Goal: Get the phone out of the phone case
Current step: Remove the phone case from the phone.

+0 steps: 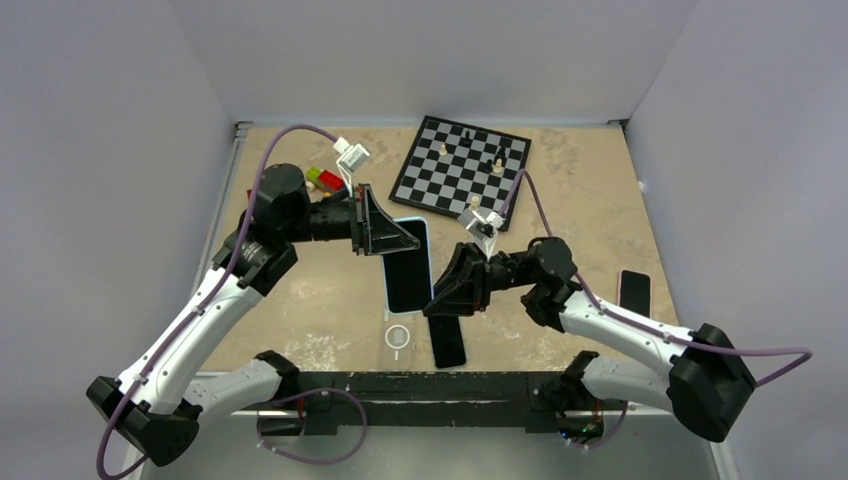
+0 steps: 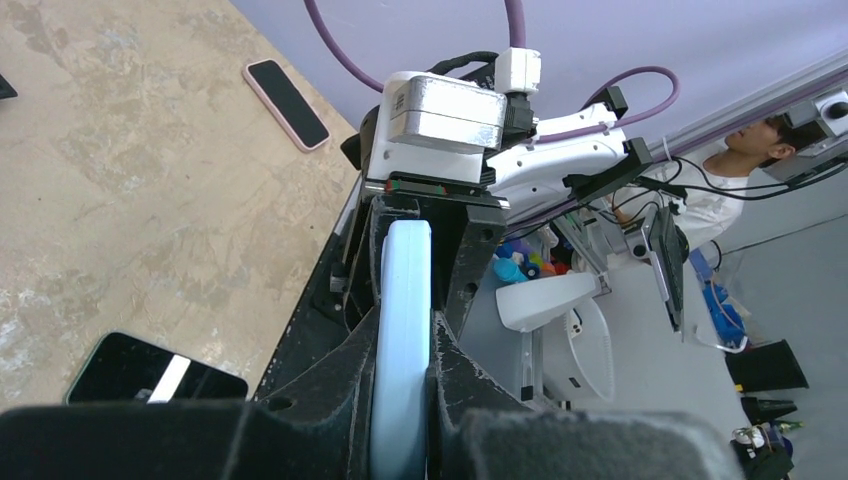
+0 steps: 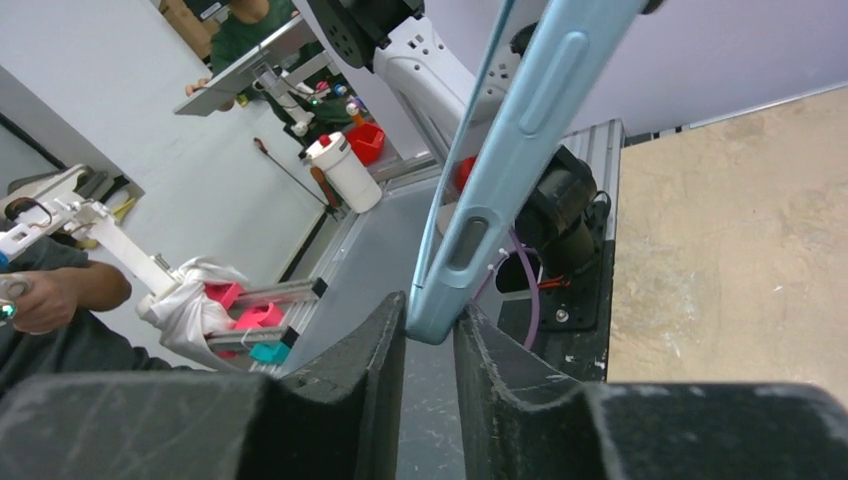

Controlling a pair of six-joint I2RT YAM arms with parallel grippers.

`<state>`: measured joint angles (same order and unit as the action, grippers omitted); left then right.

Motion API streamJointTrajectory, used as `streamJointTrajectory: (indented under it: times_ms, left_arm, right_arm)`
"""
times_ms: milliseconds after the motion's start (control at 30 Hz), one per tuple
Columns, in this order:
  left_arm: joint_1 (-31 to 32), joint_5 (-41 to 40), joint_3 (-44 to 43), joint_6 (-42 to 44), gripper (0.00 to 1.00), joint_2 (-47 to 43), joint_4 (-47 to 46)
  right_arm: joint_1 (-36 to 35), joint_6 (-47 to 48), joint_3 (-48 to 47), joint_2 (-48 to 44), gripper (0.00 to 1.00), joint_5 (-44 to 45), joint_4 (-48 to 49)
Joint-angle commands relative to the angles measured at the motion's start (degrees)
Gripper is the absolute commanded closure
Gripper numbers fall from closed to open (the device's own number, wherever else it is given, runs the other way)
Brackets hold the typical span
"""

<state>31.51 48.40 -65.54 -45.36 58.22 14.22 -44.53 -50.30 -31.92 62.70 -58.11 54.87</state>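
A phone (image 1: 408,268) with a dark screen sits inside a light blue phone case (image 1: 428,250), held above the table's middle. My left gripper (image 1: 388,238) is shut on the case's far end. In the left wrist view the case's blue edge (image 2: 402,320) is clamped between both fingers. My right gripper (image 1: 443,290) is at the case's near right corner. In the right wrist view that blue corner (image 3: 470,250) is pinched between the right gripper's (image 3: 430,325) fingertips.
A bare black phone (image 1: 449,341) and a white ring (image 1: 397,335) lie on the table under the held case. A pink-cased phone (image 1: 634,291) lies at the right. A chessboard (image 1: 460,165) with a few pieces and coloured bricks (image 1: 322,180) are at the back.
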Motion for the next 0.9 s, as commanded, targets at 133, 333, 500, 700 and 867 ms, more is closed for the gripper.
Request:
streamJointTrajectory:
  times_ms: [133, 333, 500, 700, 867]
  left_arm:
    - [-0.24, 3.65, 1.04, -11.36, 1.0, -1.05, -10.03]
    - [-0.22, 3.47, 5.79, -26.67, 1.0, -0.36, -19.8]
    - [-0.22, 1.0, 5.98, -31.54, 1.0, -0.3, -22.68]
    - [-0.32, 1.35, 8.25, -47.35, 1.0, 4.22, -38.7]
    - [-0.66, 2.38, 7.87, -52.25, 1.0, 7.16, -40.0]
  right_arm:
    - [-0.45, 2.5, -2.63, 1.19, 1.0, -1.79, 5.56]
    - [-0.73, 3.45, 0.84, -4.62, 1.0, -4.53, 18.77]
    - [-0.66, 0.87, -4.05, -1.85, 1.0, -5.65, 21.76]
    - [0.3, -4.34, -12.44, 5.82, 1.0, -10.66, 26.37]
    - [2.15, 5.65, -19.33, 8.39, 1.0, -12.65, 12.97]
